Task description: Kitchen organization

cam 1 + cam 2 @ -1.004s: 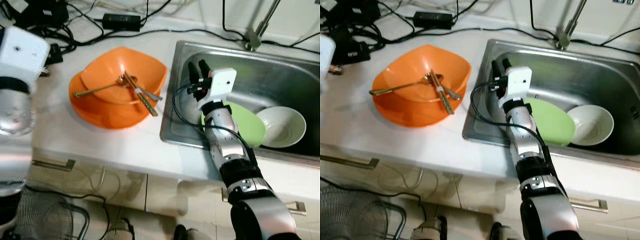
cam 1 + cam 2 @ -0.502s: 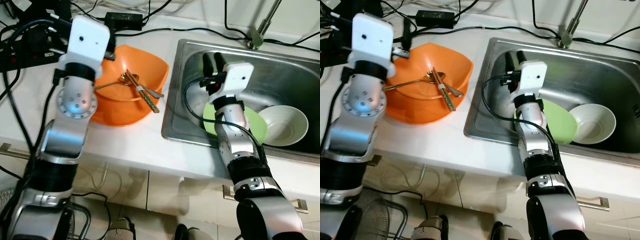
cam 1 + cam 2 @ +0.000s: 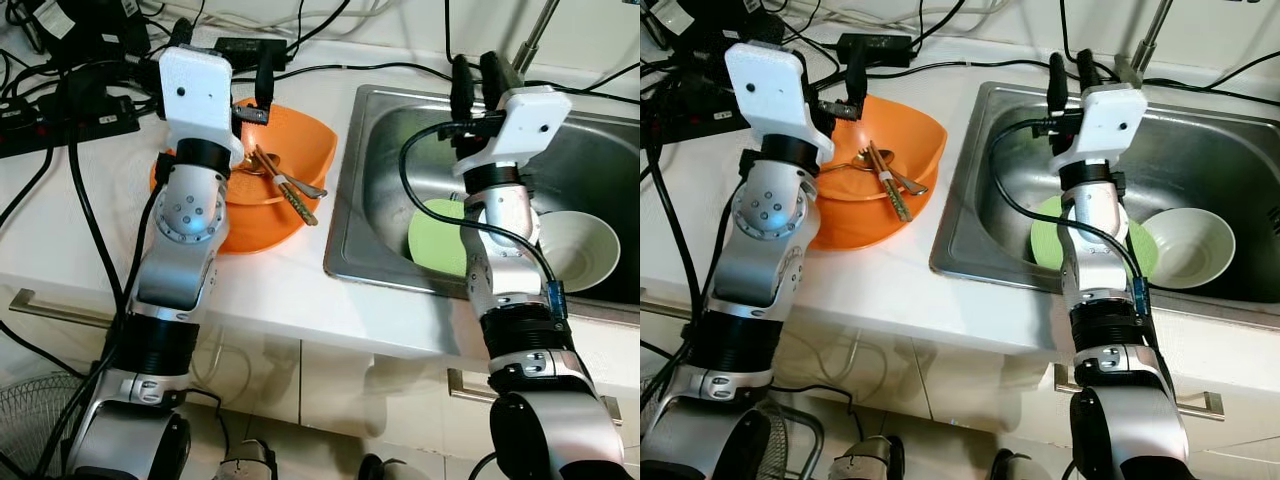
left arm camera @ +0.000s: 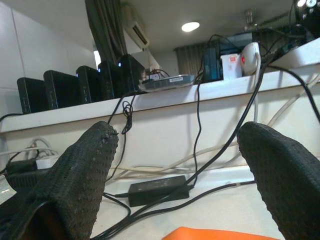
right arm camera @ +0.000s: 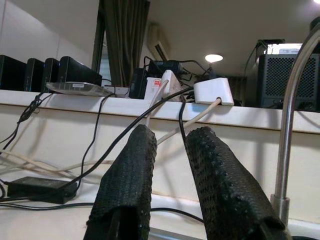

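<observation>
Two stacked orange bowls (image 3: 285, 165) stand on the white counter (image 3: 270, 290), with a spoon and chopsticks (image 3: 290, 195) lying in the top one. My left gripper (image 3: 222, 55) is held above the bowls' far rim, open, its fingers (image 4: 85, 170) spread wide with nothing between them. To the right is the steel sink (image 3: 375, 215), holding a green plate (image 3: 440, 235) and a white bowl (image 3: 590, 250). My right gripper (image 3: 477, 72) is raised over the sink's back edge; its fingers (image 5: 130, 175) are nearly together and hold nothing.
Black cables, a power adapter (image 3: 240, 45) and a power strip (image 3: 60, 105) crowd the counter behind the bowls. The faucet (image 3: 530, 40) rises at the sink's back. Cabinet handles (image 3: 40, 305) and a fan grille (image 3: 25, 430) sit below the counter.
My left arm has swung in from the left and now stands over the orange bowls. My right gripper has lifted from over the sink to its back edge.
</observation>
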